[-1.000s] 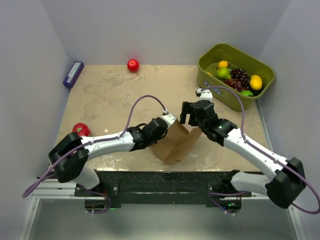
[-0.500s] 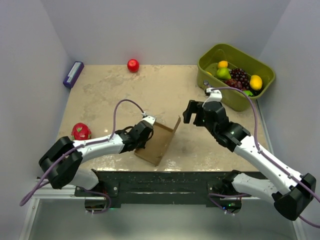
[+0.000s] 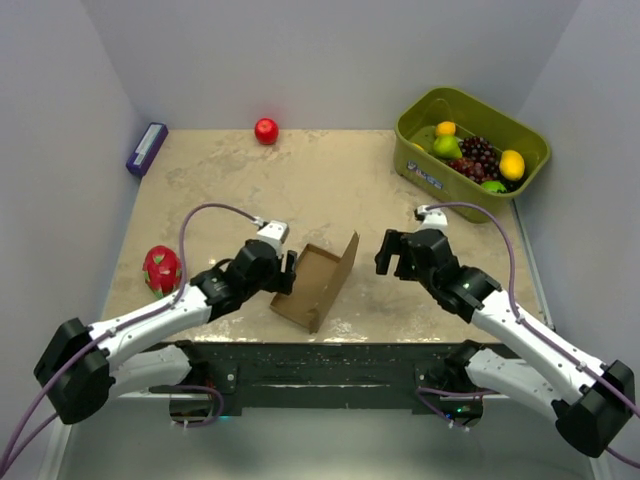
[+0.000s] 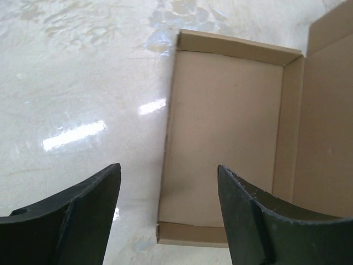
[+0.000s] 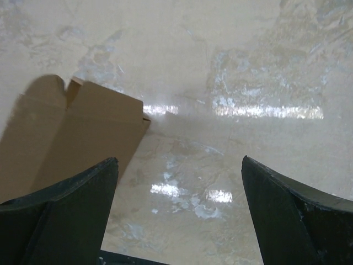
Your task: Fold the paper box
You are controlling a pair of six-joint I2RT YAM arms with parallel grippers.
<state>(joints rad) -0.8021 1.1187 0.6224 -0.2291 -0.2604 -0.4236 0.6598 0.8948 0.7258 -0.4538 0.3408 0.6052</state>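
The brown paper box (image 3: 312, 285) lies on the table near the front edge as a shallow tray with low walls. Its lid flap (image 3: 346, 260) stands up along the right side. My left gripper (image 3: 286, 270) is open just left of the box, touching nothing. In the left wrist view the tray (image 4: 226, 138) lies between and beyond my open fingers (image 4: 83, 221). My right gripper (image 3: 398, 255) is open to the right of the raised flap, apart from it. The right wrist view shows the flap's outer face (image 5: 83, 132) at the left, with bare table between the fingers (image 5: 298, 215).
An olive-green bin (image 3: 470, 150) of fruit stands at the back right. A red apple (image 3: 266, 130) rests at the back edge, a purple block (image 3: 147, 148) at the back left, and a red dragon fruit (image 3: 161, 268) at the left edge.
My left gripper has opened, let go of the box and drawn back to the left. The box has come down flat, shifted left. My right arm has pulled back to the right.
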